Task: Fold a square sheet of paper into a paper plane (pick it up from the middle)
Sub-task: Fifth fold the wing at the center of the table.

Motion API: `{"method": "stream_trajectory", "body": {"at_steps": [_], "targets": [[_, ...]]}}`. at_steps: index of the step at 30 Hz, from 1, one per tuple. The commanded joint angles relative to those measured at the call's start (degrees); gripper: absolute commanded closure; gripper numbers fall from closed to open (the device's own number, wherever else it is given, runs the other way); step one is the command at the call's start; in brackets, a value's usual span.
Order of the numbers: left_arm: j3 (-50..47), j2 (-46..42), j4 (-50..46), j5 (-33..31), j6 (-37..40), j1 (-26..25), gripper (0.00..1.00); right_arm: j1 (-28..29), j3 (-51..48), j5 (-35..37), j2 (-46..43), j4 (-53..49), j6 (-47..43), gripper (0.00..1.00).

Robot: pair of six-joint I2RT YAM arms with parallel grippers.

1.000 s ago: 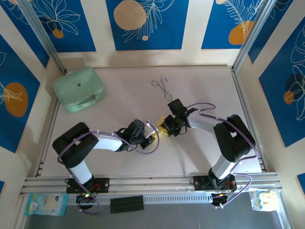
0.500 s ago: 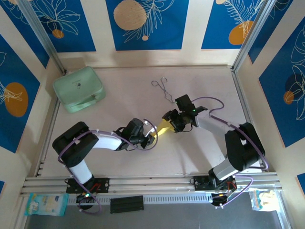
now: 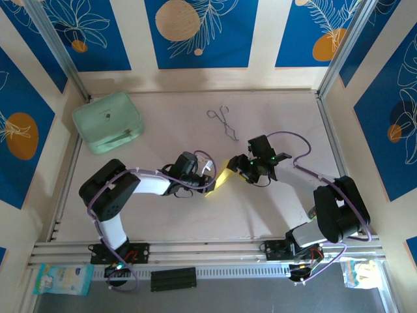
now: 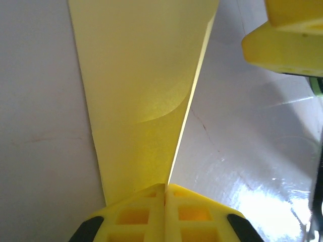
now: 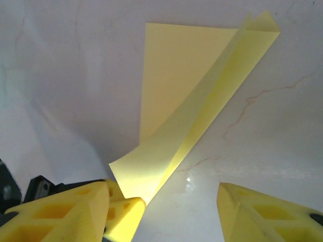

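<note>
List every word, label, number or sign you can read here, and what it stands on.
No text can be read anywhere.
Mint-green case: small dark mark, too small to read.
Packet below the near left corner: print too blurred to read.
Folded yellow paper: blank.

So your thin yellow paper sheet [image 4: 141,91] is matt with a faint sheen where it curls, smooth all over, with sharp creases. The left gripper [image 4: 165,189] has moulded yellow plastic fingers [image 4: 197,214], matt and a bit grainy, and your right gripper [image 5: 174,196] is the same stuff. The white tabletop [image 4: 252,166] is smooth and glossy, lots of glare, with a few hairline marks. From above, the thin grey tongs [image 3: 225,122] look like bare metal wire. The mint-green rounded case [image 3: 107,122] has a soft dull finish; plastic or fabric, you can't tell.
</note>
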Motion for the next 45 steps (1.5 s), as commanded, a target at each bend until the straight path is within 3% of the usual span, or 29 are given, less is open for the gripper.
{"method": "stream_trajectory", "body": {"at_steps": [1, 7, 20, 37, 45], "targets": [[2.36, 1.68, -2.29, 5.19, -6.62, 1.11, 0.94, -0.39, -1.82, -2.44, -1.29, 1.67, -6.00, 0.41], [2.10, 3.85, 2.43, 9.46, -16.18, 2.91, 0.94, -0.60, -3.11, -4.83, -0.05, 2.82, -10.75, 0.45], [0.51, 6.23, 8.87, 8.00, -25.37, 3.67, 0.95, 0.00, 3.29, -8.20, 10.12, 2.74, -12.32, 0.45], [-0.64, 7.30, 11.77, 8.09, -27.38, 4.20, 0.90, 1.02, 7.80, -3.35, 17.57, -0.61, -9.77, 0.49], [-1.74, 5.48, 12.03, 7.09, -26.84, 4.21, 0.79, 2.24, 10.87, 1.19, 22.19, -5.85, -7.52, 0.49]]}}
